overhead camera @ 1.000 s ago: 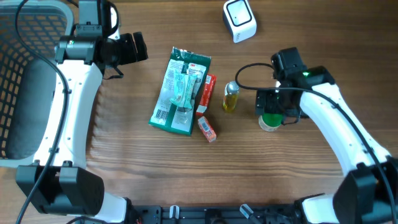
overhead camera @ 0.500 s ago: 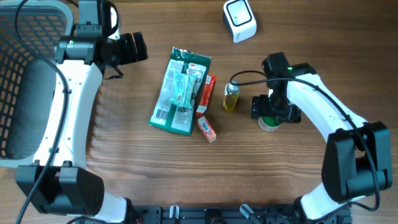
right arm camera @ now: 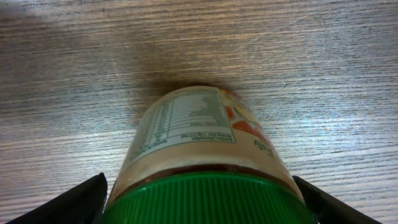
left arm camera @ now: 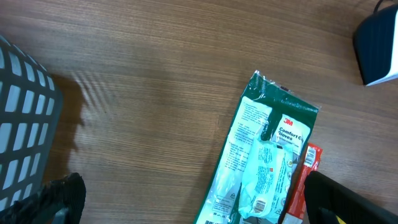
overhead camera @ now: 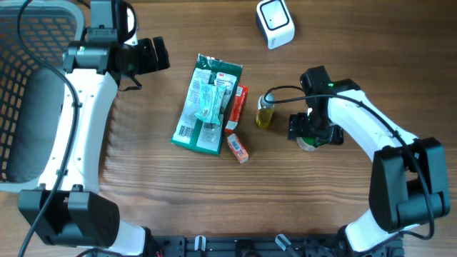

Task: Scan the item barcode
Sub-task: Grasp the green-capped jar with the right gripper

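Note:
A jar with a green lid point(right arm camera: 205, 199) and a pale label stands on the wooden table, filling the right wrist view. My right gripper point(right arm camera: 199, 202) is lowered over the jar point(overhead camera: 308, 143), one finger to each side at the lid, closing on it. The white barcode scanner point(overhead camera: 275, 23) sits at the table's far edge, apart from the jar; its edge point(left arm camera: 379, 50) also shows in the left wrist view. Over the far left of the table my left gripper point(overhead camera: 156, 56) hangs open, holding nothing, and its fingertips point(left arm camera: 62, 199) show low in its own view.
A green 3M package point(overhead camera: 207, 103) lies mid-table beside a red box point(overhead camera: 240, 100). A small red and white box point(overhead camera: 238, 146) and a little yellow bottle point(overhead camera: 265, 112) lie between the package and the jar. A grey mesh basket point(overhead camera: 28, 71) stands at the left edge.
My right gripper has shifted a little left over the jar and its jaws have begun to narrow around the jar's sides. The left arm has not moved.

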Motion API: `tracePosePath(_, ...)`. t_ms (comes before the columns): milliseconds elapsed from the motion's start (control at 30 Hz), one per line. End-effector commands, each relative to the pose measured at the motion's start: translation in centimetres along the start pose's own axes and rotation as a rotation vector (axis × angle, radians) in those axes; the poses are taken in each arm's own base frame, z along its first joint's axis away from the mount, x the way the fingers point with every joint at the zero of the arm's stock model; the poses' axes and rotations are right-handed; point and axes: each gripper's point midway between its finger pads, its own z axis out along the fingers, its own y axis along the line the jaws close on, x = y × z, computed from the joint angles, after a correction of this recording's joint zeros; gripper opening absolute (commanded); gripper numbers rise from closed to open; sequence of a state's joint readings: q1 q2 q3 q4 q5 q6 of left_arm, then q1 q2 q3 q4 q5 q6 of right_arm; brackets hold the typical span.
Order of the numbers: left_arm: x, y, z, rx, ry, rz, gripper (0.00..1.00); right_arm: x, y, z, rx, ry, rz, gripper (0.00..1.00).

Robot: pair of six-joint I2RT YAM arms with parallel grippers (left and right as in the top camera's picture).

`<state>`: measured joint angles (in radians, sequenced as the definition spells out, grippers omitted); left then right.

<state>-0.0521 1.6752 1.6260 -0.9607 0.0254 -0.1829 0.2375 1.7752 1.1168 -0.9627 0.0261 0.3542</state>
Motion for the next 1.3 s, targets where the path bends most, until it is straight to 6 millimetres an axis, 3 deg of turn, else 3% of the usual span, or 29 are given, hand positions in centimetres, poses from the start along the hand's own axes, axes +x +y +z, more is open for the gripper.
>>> tracePosePath(0,0.0,0.1,0.2,0.005,0.005,0.007,1.0,0.1,0.0,0.7,0.002,0.014,0.015,0.91)
tracePosePath(433,0.0,0.1,0.2,0.005,0.005,0.007,1.0,0.2,-0.2,1.0,0.007,0.014,0.015,0.88)
tracePosePath(867,0.0,0.1,0.2,0.005,0.005,0.007,1.0,0.5,0.2,0.7,-0.018,0.029,0.016,0.67)
tracePosePath(1000,0.0,0.1,0.2,0.005,0.005,0.007,1.0,0.3,0.5,-0.7,-0.029,0.039,0.02,0.52)
tracePosePath(1167,0.0,0.1,0.2,0.005,0.005,0.007,1.0,1.0,3.5,-2.6,-0.2,0.098,-0.008,0.51)
tracePosePath(1267,0.0,0.1,0.2,0.005,0.005,0.007,1.0,3.2,6.7,-4.0,-0.411,0.199,-0.068,0.43)
